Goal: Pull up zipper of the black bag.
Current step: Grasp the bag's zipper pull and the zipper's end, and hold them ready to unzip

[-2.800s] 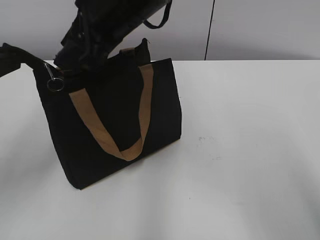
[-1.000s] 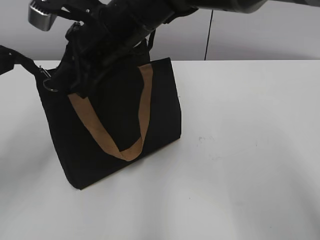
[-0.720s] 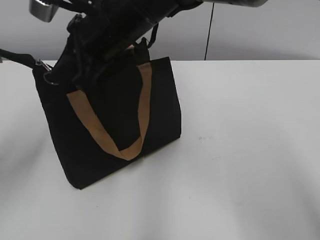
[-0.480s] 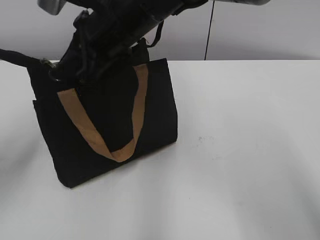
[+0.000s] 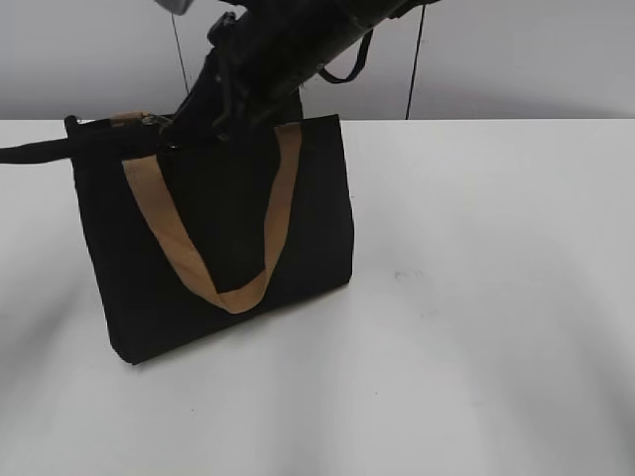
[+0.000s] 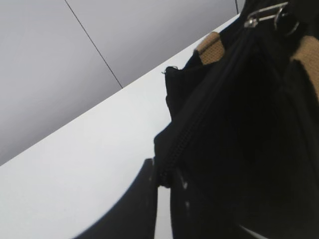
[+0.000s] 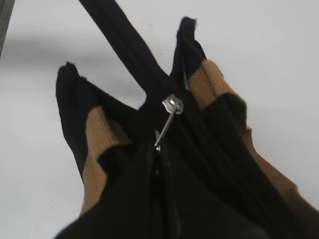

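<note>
A smooth white surface (image 5: 496, 327) carries the upright rectangular black fabric bag (image 5: 223, 248), with a tan webbing strap (image 5: 169, 238). Its zipper (image 7: 169, 117), a silvery ring pull, sits at the top edge. Neither hand's grip is readable.

In the exterior view, the right arm (image 5: 288, 50) is covering part of the top edge of the black bag (image 5: 228, 218), but you are still seeing the zipper (image 6: 199, 124) pull there. The upper picture edge is cutting this arm off. In the right wrist view, the fingers are showing at the bottom middle, and the metal pull (image 7: 167, 119) is looking blurred. In the left wrist view, the bag is running past the right and lower edges.
</note>
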